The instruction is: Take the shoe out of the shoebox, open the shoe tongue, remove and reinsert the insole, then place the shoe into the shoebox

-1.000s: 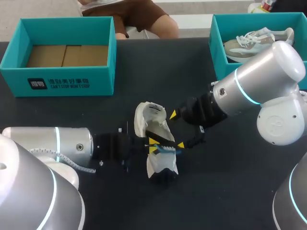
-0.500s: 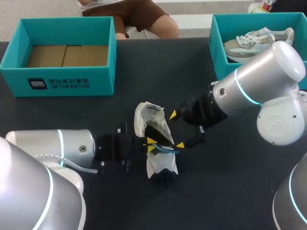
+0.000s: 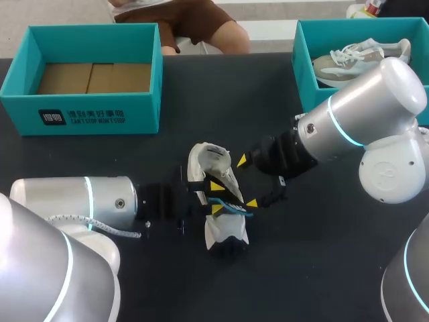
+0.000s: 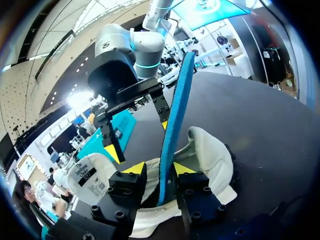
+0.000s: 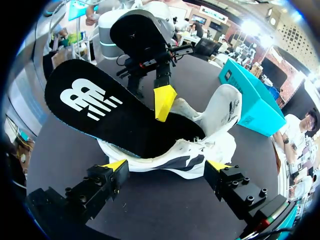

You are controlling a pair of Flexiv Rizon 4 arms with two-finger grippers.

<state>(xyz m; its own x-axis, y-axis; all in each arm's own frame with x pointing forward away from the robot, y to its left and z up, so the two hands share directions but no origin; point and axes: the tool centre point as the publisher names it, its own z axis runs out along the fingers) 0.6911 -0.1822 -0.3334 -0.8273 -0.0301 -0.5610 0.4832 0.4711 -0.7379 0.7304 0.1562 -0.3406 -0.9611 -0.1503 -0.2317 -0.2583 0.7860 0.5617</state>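
A white shoe (image 3: 224,231) stands upright in the middle of the black table. Its black insole with a blue underside (image 3: 233,210) stands half out of the shoe's opening. My left gripper (image 3: 216,198) comes in from the left, its yellow tips on either side of the insole. In the left wrist view the insole (image 4: 175,110) stands edge-on between the open fingers of the left gripper (image 4: 159,169), with small gaps on both sides. My right gripper (image 3: 247,182) is wide open beside the shoe. In the right wrist view the shoe (image 5: 200,150) and insole (image 5: 115,115) lie just ahead of the right gripper (image 5: 166,165).
An empty teal shoebox (image 3: 94,107) stands at the back left. A second teal box (image 3: 305,67) at the back right holds another shoe (image 3: 355,57). My right arm's thick elbow hangs over the table's right side.
My left gripper's fingers have spread apart from the insole, which they pinched before. The left arm has edged slightly towards the shoe. The right arm has not moved.
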